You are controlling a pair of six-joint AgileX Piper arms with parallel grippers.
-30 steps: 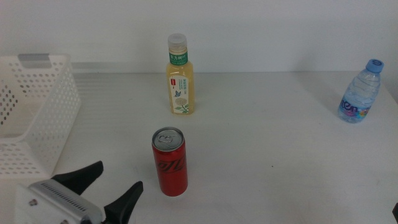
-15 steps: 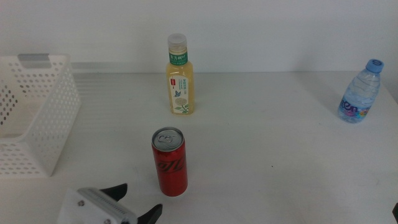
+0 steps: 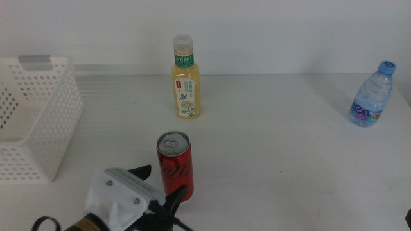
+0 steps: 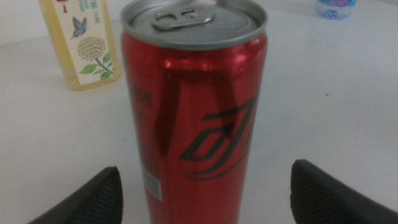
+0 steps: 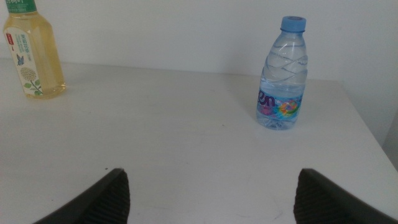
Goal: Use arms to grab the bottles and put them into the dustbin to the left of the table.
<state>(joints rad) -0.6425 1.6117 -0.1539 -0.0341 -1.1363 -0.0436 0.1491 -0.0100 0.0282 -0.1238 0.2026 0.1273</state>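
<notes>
While its jaws stand apart, the left gripper (image 3: 160,183) flanks the red can (image 3: 175,166) at lower centre, contact unclear. Right gripper (image 5: 208,196) spread too. Tea bottle (image 3: 185,78) upper centre; dustbin (image 3: 38,115) left edge.

Glossy metal can (image 4: 194,118) (matt table (image 3: 289,160)).

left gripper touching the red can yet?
Apart. Left wrist view: the left gripper is open, bare table showing between each jaw and the red can.
</notes>
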